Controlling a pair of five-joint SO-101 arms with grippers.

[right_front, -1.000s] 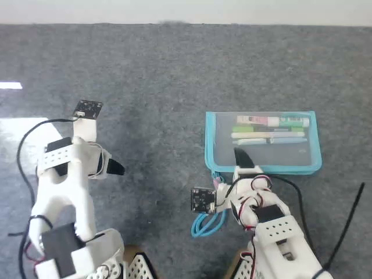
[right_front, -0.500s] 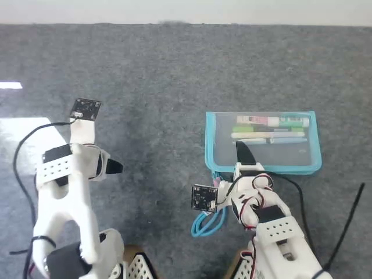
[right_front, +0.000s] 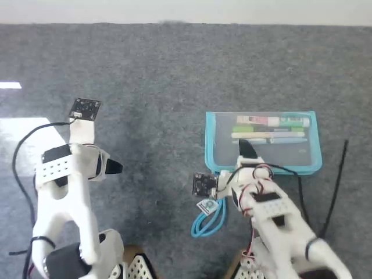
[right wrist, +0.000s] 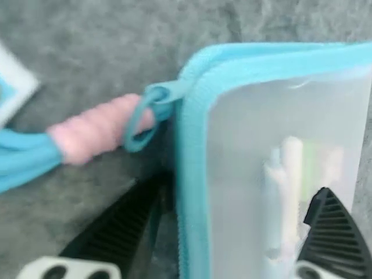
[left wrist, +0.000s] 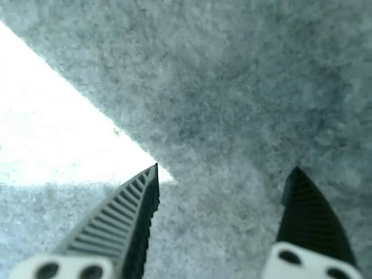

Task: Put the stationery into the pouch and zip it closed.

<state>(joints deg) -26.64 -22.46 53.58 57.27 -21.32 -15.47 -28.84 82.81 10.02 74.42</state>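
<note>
left tool (left wrist: 225,174) spread wide over carpet (left wrist: 244,75) | right tool (right wrist: 226,244) spread wide astride pouch (right wrist: 192,145) edge | stationery (right_front: 270,131) inside

— What do we have on the bench (right_front: 174,70)?
— We see a grey, felt-like covering all over it, with a bright patch of light (right_front: 14,125) at its left edge.
— And lying on it?
— We find the teal-edged pouch (right_front: 290,156) lying flat at the right. Its blue cord (right_front: 204,225) is looped on the felt by the pouch's near left corner, with a small tag (right_front: 206,206) at the loop.
</note>
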